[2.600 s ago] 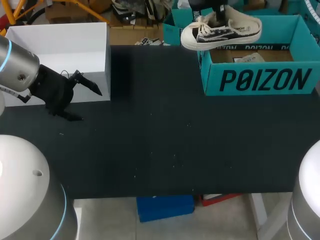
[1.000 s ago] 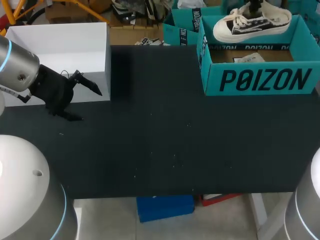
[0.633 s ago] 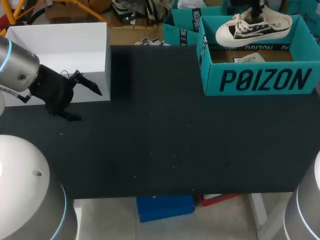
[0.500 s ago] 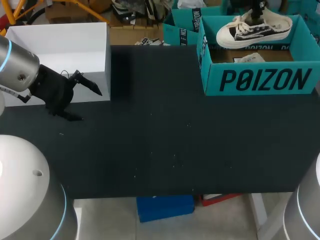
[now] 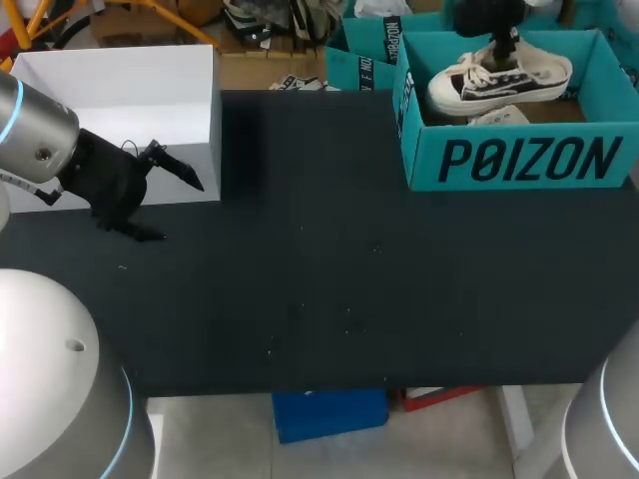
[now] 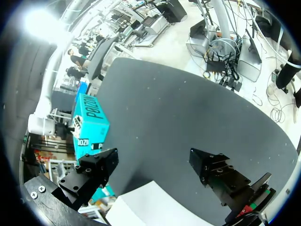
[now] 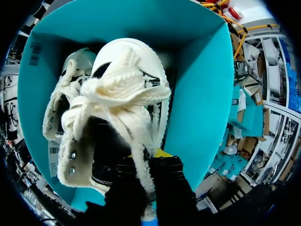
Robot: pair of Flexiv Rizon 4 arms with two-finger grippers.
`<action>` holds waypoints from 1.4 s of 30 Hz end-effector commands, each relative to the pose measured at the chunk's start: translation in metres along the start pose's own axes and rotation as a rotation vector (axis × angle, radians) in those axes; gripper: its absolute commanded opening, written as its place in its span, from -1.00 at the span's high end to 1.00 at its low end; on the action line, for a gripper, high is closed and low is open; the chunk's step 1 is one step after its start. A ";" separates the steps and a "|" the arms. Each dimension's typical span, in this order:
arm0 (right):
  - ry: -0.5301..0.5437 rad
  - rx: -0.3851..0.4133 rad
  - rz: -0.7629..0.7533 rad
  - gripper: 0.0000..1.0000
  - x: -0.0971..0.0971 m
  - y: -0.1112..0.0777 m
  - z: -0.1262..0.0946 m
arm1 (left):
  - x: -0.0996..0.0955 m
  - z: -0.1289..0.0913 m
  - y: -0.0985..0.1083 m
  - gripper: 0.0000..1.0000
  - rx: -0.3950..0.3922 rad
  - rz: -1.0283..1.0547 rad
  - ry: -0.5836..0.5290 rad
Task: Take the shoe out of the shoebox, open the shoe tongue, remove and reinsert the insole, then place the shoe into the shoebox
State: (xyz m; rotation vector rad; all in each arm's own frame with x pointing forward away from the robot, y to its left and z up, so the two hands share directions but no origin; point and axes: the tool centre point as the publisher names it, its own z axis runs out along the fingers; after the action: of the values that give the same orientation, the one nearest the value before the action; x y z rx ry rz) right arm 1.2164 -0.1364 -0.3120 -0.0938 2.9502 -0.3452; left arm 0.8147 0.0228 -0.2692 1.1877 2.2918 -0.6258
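The sneaker (image 5: 499, 80) hangs inside the open teal shoebox (image 5: 519, 160), which stands at the far right corner of the table (image 5: 329, 279). The right gripper (image 7: 150, 162) is clamped on the sneaker at the front of its collar opening, toe pointing toward the box's left wall. Whether the sole rests on the box floor cannot be told. The left gripper (image 6: 153, 160) hangs near the table's left edge, just beside a white box (image 5: 130, 100), its jaws apart and empty. The placement step appears nearly complete; release remains. Three hazards apply. First, the loose laces (image 7: 122, 89) drape over the right gripper's fingers; on withdrawal they may snag and lift or tip the sneaker. Second, the other sneaker (image 5: 499, 117) lies in the box beside this one, so the sole may seat unevenly and the sneaker may roll. Third, opening the jaws before the sole is supported may drop the sneaker against the front wall.
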 end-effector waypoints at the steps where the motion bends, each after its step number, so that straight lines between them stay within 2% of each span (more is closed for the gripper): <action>1: 0.012 -0.004 -0.001 1.00 -0.008 0.005 0.020 | 0.001 -0.001 -0.001 -1.00 -0.002 0.002 0.001; 8: 0.019 -0.010 0.006 1.00 -0.011 0.008 0.038 | 0.001 -0.001 -0.001 -1.00 -0.002 0.002 0.001; 21: 0.048 -0.026 0.008 1.00 -0.008 0.011 0.053 | 0.001 -0.001 -0.001 -1.00 -0.002 0.002 0.001; 22: 0.057 -0.031 0.004 0.77 -0.008 0.011 0.053 | 0.001 -0.001 -0.001 -1.00 -0.002 0.002 0.001; 23: 0.058 -0.035 0.000 0.26 -0.006 0.010 0.053 | 0.001 -0.001 -0.001 -1.00 -0.002 0.002 0.001; 24: 0.058 -0.035 -0.001 -0.56 -0.005 0.010 0.051 | 0.001 -0.001 -0.001 -1.00 -0.002 0.002 0.001; 25: 0.060 -0.033 -0.002 -1.00 -0.005 0.009 0.050 | 0.001 -0.001 -0.001 -1.00 -0.002 0.002 0.001; 34: 0.053 -0.011 0.031 -1.00 -0.011 -0.009 0.023 | 0.001 -0.001 -0.001 -1.00 -0.002 0.002 0.001; 42: 0.016 0.004 0.123 -1.00 -0.008 -0.027 -0.027 | 0.001 -0.001 -0.001 -1.00 -0.002 0.002 0.001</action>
State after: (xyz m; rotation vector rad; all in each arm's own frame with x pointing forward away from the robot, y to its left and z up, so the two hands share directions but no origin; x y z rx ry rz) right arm 1.2393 -0.1564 -0.3111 0.0728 2.9721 -0.3365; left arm 0.8147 0.0228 -0.2692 1.1877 2.2917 -0.6258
